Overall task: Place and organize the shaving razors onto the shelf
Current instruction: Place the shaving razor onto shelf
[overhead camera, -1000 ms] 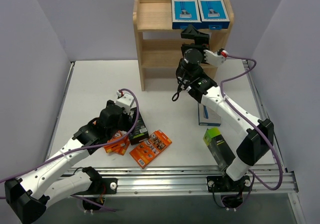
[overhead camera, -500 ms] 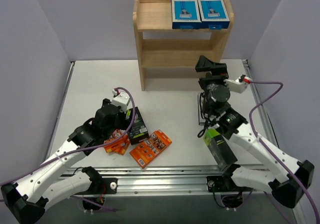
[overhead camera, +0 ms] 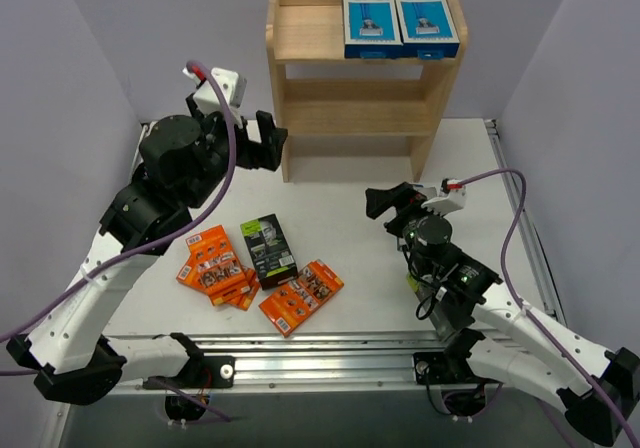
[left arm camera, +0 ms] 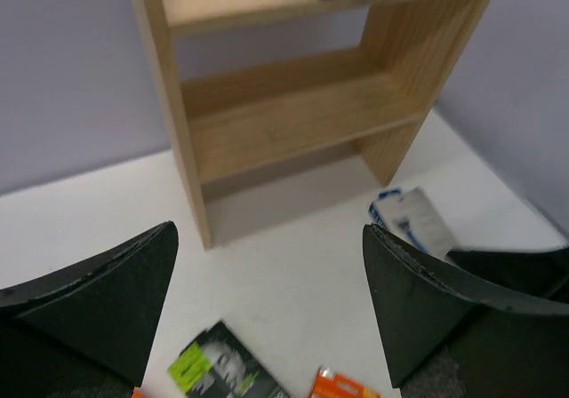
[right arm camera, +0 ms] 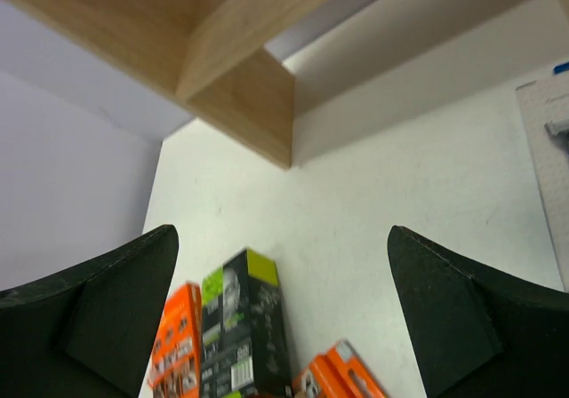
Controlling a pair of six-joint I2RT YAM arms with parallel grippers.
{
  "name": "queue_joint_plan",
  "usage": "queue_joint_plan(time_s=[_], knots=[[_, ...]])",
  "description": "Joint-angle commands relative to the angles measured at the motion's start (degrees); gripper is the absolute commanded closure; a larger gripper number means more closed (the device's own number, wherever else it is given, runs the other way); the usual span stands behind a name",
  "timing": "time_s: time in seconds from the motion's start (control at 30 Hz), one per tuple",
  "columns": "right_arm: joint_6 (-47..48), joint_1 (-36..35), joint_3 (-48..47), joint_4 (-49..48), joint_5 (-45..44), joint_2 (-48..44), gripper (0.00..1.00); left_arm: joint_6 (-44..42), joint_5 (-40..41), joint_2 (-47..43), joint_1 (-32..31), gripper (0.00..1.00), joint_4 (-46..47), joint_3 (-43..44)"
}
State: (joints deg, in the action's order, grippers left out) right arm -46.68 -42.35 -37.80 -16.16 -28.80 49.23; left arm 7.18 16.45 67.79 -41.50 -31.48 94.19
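Both sets of fingers are spread wide with nothing between them: the left fingers (left arm camera: 107,296) on the left gripper (left arm camera: 268,234) and the right fingers (right arm camera: 462,309) on the right gripper (right arm camera: 283,231). No box is held. The left gripper is raised near the left post of the shelf (overhead camera: 290,88) and aimed nearly level at it. The right gripper is held low over the table (overhead camera: 330,198) and pointed toward the loose packs.

Two blue boxes (overhead camera: 371,20) are set side by side on the right half of the top tier. A third blue box (left arm camera: 413,222) is lying flat on the table near the shelf's right foot, close to the right arm. A black-and-green box (overhead camera: 268,251) is lying flat mid-table, with orange packs (overhead camera: 302,296) just beside it. No box is seen on the middle tier.

Step judged: between placements, with a next pick to be chosen. The third blue box is judged the likely target for the right gripper, since a spot is free on the top tier's left half. A descent over the box's narrow sides is called for, then a firm close and a lift clear of the shelf edge.
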Motion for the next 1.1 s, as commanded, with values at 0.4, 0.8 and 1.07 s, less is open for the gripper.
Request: queue_joint_plan(time_s=[0.4, 0.8, 1.07], knots=[[5.37, -1.69, 9.23, 2.63, 19.39, -7.92, 0.0, 3.8, -3.53, 32.83, 0.27, 0.06, 7.58, 38.94], [7.92, -1.51, 10.47, 6.14, 21.76, -10.82, 0.0, 12.33, -5.28, 49.54, 3.7, 0.06, 13.2, 56.1], [6.51, -1.16, 12.22, 4.39, 22.38, -9.68, 0.0, 16.46, -7.04, 54.72, 5.9, 0.06, 15.31, 59.96]])
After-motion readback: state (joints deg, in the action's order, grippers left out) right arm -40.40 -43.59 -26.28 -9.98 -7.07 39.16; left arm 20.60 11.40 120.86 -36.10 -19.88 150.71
